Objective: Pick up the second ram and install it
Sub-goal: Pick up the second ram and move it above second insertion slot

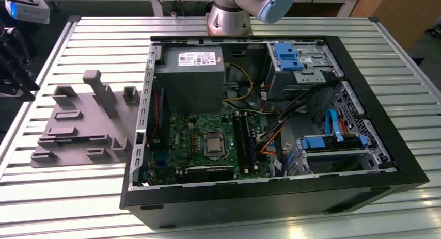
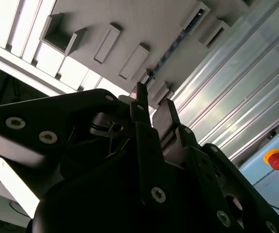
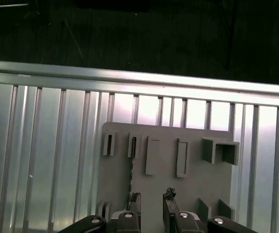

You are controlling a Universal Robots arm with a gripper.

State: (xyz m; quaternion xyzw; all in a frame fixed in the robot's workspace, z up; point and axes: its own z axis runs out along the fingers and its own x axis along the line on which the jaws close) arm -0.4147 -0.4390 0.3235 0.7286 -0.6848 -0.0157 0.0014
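Note:
The second ram is a thin dark stick standing on its edge in a slot of the grey moulded tray. In the exterior view the ram shows as a dark blue-green strip across the tray, on the exterior view's left of the computer case. It is also a thin dark line in the second wrist view. My gripper hangs above the tray and stands open, with nothing between its fingers. The fingertips are well above the ram. The gripper also shows over the tray in the second wrist view.
The open computer case holds the motherboard with black memory sockets, a grey power supply and blue drive bays. The tray has raised blocks, one of them tall. The slatted table's edge runs just beyond the tray.

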